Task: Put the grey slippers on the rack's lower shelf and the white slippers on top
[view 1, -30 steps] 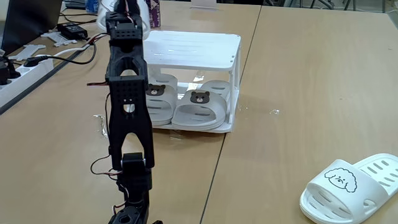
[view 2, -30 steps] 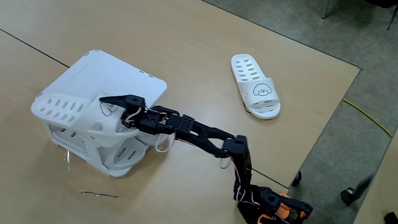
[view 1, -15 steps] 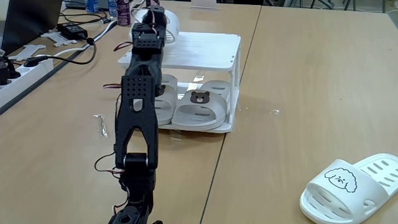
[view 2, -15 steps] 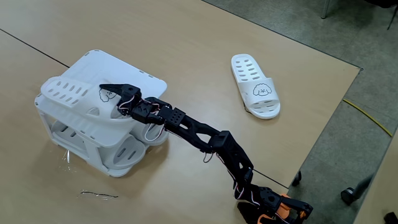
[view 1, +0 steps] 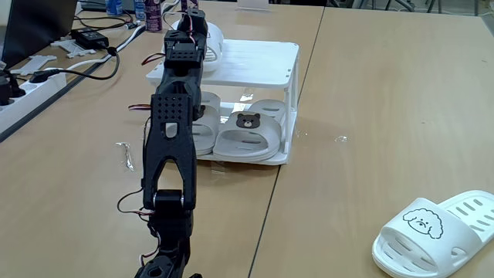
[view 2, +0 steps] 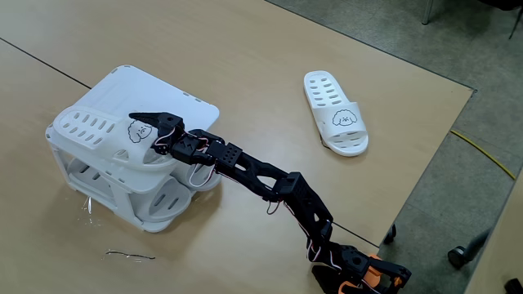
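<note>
Now, a fixed view: grey slippers (view 1: 248, 131) on lower shelf (view 1: 272, 157), arm stretched over rack (view 1: 258, 62) | other fixed view: white slipper (view 2: 98, 135) pushed further onto top, fingers (view 2: 145, 120) opening on it; second white slipper (view 2: 337, 112) waits on table (view 2: 270, 49).

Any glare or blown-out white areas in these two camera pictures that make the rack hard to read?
In the low fixed view, the rack has bright reflections on its lower shelf between the grey slippers. In the high fixed view, the rack's top and the white slipper on it blend together, with soft, even light and faint shadows.
</note>
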`<state>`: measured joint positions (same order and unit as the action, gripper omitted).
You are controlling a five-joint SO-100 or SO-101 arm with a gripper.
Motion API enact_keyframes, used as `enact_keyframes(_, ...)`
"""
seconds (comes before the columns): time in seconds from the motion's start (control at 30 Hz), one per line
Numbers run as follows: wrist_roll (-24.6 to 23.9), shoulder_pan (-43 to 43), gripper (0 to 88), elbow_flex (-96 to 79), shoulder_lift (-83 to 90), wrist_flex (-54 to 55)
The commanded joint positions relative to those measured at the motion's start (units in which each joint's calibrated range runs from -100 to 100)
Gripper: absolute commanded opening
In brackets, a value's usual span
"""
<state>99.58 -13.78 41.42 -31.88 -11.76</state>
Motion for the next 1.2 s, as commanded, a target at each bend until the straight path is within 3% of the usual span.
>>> enact_keyframes(0.0,0.4,0.1,29.9,2.1,6.1,0.5)
enact_keyframes(0.17,0.4,0.5,30.3,-6.9,13.8,0.6)
enact_keyframes(0.33,0.4,0.5,36.1,-9.4,18.2,0.5)
enact_keyframes(0.83,0.4,0.5,35.7,-37.9,37.5,0.6)
enact_keyframes(1.0,0.4,3.4,35.3,-48.1,51.1,0.8)
enact_keyframes(1.07,0.4,6.0,29.3,-52.7,58.8,0.8)
enact_keyframes(1.17,0.4,8.2,6.1,-63.1,71.5,1.0)
